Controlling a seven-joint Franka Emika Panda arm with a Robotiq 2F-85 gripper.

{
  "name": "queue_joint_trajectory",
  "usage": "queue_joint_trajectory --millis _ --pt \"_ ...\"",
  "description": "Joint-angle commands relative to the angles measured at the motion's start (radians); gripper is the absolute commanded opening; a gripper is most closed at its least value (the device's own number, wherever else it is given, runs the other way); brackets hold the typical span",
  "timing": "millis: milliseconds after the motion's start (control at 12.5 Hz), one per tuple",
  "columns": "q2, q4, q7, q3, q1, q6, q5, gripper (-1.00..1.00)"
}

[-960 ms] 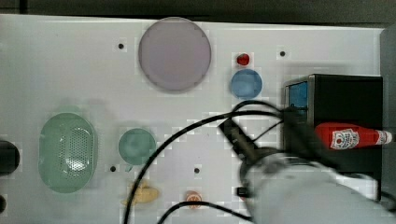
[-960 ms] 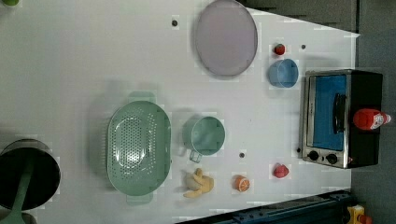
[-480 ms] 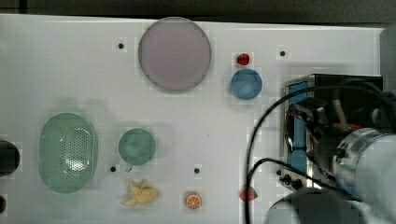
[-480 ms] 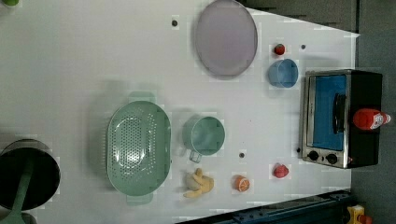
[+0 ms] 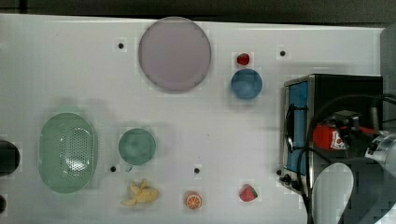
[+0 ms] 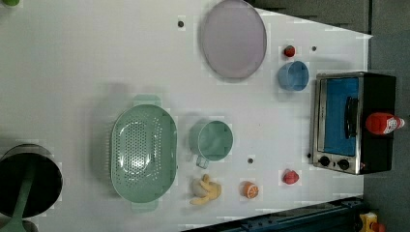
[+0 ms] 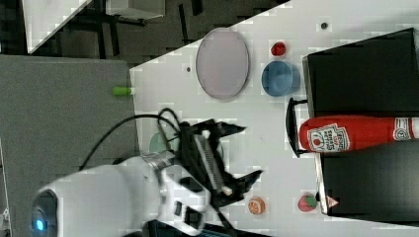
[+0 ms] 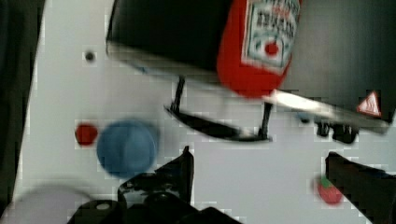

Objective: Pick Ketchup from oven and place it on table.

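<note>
Tool (image 7: 237, 153) black, two angular fingers spread apart, nothing between them, hovering over white worktop (image 5: 70, 60) short of oven front. Ketchup (image 7: 356, 134): slim glossy red squeeze bottle, white-and-red label, lying on its side on oven's flat black top. Oven (image 6: 355, 121) boxy, silver frame, blue-tinted glass door, dark bar handle. Beside oven: blue bowl (image 5: 246, 84), strawberry (image 5: 248, 192). Farther off: mauve round plate (image 5: 174, 53), perforated green colander (image 5: 67, 152).
</note>
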Motion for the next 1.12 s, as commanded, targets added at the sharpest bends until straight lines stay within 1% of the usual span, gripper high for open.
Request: queue_joint_trajectory --millis 80,320,400,560,640,960,1120 --pt "0.095 0.038 0.005 -0.065 0.005 0.112 0.010 1.00" --pt "0.212 0.059 0.008 -0.112 0.001 0.197 0.035 1.00" --pt "0.250 0.070 0.019 -0.121 -0.001 0.205 0.057 1.00" --pt "0.318 0.087 0.060 -0.137 -0.011 0.197 0.134 1.00" --pt "0.349 0.090 0.061 -0.142 -0.016 0.197 0.151 1.00" --pt "0.406 0.098 0.075 -0.143 -0.020 0.201 0.165 1.00" --pt "0.414 0.096 0.076 -0.142 -0.020 0.200 0.194 1.00"
